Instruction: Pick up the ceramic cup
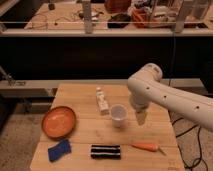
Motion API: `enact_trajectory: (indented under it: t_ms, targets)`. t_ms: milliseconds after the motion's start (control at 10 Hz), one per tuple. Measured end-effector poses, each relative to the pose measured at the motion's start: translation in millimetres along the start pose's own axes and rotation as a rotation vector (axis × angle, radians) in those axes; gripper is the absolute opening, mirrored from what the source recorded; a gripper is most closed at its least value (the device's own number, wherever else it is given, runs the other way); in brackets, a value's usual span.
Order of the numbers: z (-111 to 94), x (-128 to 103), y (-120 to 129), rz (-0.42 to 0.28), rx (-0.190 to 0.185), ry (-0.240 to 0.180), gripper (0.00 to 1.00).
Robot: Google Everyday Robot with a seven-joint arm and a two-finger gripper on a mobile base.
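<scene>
The ceramic cup (118, 113) is a small plain white round cup standing upright near the middle of the wooden table (80, 137). My white arm reaches in from the right, and my gripper (140, 117) hangs just right of the cup, close to it and a little apart from it. A slim white bottle-shaped object (101, 101) stands just left of the cup.
An orange plate (59, 121) lies at the table's left. A blue sponge (59, 149) lies at the front left, a black bar (105, 151) at the front middle and a carrot (146, 147) at the front right. A cluttered bench stands behind.
</scene>
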Motion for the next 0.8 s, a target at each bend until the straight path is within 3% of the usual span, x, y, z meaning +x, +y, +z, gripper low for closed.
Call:
enact_trajectory:
  t_ms: [800]
  targets:
    - [31, -13, -4, -0.144, -0.031, -0.046, 0.8]
